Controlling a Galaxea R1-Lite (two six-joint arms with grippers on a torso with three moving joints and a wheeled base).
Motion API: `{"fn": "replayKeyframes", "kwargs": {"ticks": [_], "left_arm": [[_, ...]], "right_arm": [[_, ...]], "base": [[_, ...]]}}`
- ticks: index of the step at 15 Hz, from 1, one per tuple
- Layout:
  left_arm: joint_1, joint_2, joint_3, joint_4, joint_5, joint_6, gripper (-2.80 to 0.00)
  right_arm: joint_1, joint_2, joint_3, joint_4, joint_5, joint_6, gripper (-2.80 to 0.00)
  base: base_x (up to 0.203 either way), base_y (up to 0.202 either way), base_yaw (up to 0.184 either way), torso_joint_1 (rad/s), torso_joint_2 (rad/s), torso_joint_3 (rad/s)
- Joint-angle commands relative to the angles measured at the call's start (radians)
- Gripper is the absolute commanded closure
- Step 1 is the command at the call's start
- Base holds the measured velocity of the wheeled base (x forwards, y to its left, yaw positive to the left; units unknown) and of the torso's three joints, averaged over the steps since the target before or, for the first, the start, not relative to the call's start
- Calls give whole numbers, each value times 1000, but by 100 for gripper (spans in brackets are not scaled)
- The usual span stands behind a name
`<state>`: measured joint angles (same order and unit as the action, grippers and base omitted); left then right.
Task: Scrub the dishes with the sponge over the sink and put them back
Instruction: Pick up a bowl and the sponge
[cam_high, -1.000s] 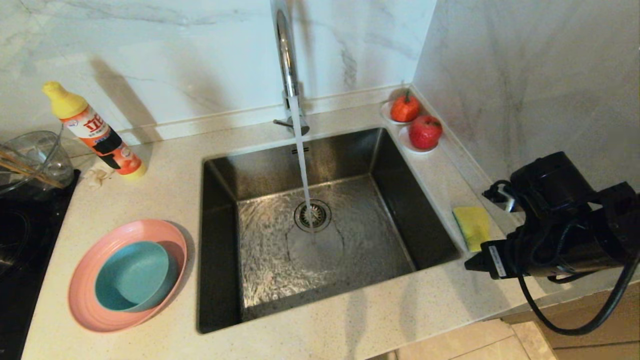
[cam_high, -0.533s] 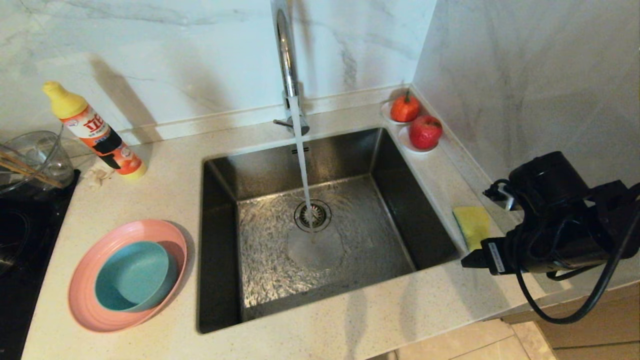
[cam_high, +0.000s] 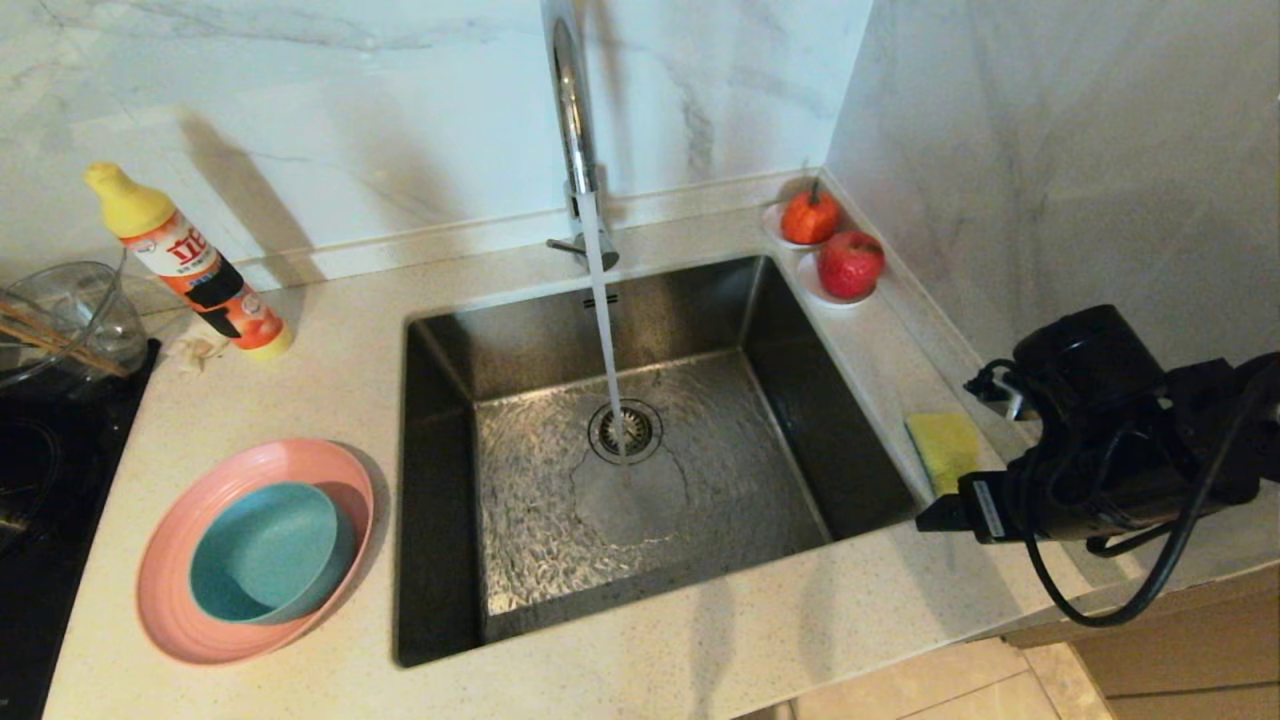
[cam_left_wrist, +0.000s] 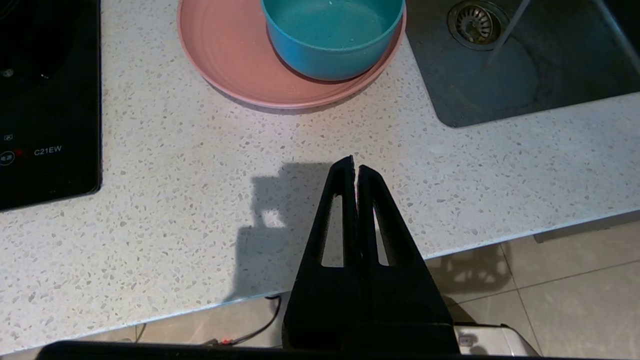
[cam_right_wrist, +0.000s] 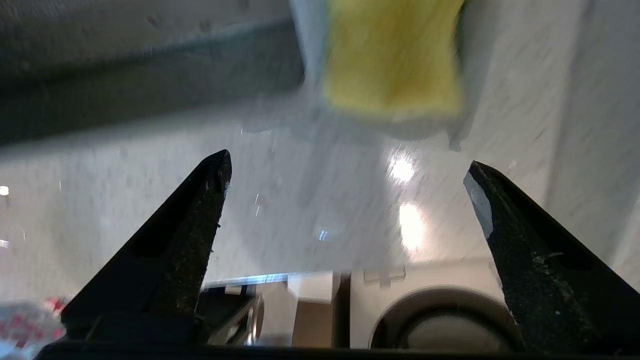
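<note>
Beside sink (cam_high: 640, 440), right hand (cam_right_wrist: 345, 175) spread wide near sponge (cam_high: 945, 452); left hand (cam_left_wrist: 355, 167) clenched above bench (cam_left_wrist: 200, 200).

bare counter around sponge (cam_high: 944, 452), wall close behind (sink (cam_high: 640, 560) alongside)

Matte black right arm (cam_high: 1110, 440) with a bulky rounded housing, a white label strip near its tip and a looping black cable beneath. Each gripper has 2 black, tapering triangular fingers (cam_left_wrist: 345, 210) with slotted cut-outs.
</note>
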<state>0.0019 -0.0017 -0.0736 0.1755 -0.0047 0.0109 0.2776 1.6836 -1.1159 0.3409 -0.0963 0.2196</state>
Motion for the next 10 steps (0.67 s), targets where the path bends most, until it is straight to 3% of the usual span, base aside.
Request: {"fn": "replayKeyframes", "kwargs": {"ticks": [1, 10], "left_arm": [[0, 0, 0, 1, 0, 0, 0], [0, 0, 0, 1, 0, 0, 0]], "right_arm": [[-14, 8, -6, -46, 0, -11, -280], [-28, 45, -5, -169, -3, -51, -280]], "base": [[0, 0, 0, 0, 0, 0], [0, 0, 0, 0, 0, 0]]}}
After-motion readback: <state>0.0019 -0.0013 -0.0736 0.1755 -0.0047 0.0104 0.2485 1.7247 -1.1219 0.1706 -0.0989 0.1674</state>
